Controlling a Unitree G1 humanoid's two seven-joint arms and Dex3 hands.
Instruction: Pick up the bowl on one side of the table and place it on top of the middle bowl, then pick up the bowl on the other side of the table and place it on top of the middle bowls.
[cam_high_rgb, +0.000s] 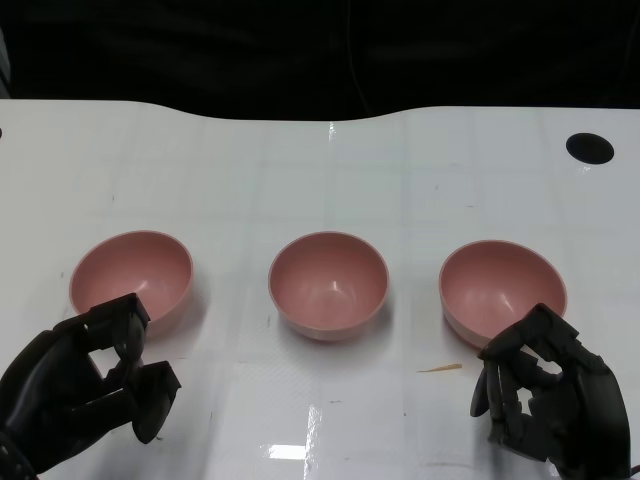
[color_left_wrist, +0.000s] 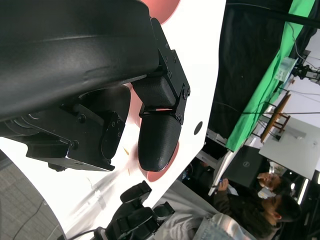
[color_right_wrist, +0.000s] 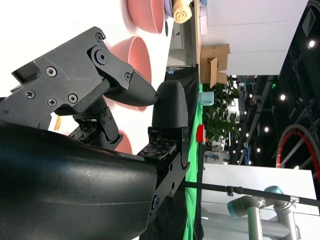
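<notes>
Three pink bowls stand in a row on the white table (cam_high_rgb: 330, 180): the left bowl (cam_high_rgb: 130, 278), the middle bowl (cam_high_rgb: 328, 283) and the right bowl (cam_high_rgb: 502, 290). All are upright, empty and set apart. My left hand (cam_high_rgb: 85, 385) hovers just in front of the left bowl, fingers curved and apart, holding nothing. In the same way my right hand (cam_high_rgb: 545, 395) sits just in front of the right bowl, empty. The right wrist view shows my right hand (color_right_wrist: 115, 100) with a gap between thumb and fingers, and the bowls (color_right_wrist: 134, 52) beyond. My left hand (color_left_wrist: 125, 115) fills the left wrist view, holding nothing.
A round black hole (cam_high_rgb: 590, 148) is in the table at the far right. A small tan sliver (cam_high_rgb: 440, 369) lies in front of the right bowl. The table's curved far edge meets a dark backdrop. People (color_left_wrist: 270, 200) sit beyond the table's right end.
</notes>
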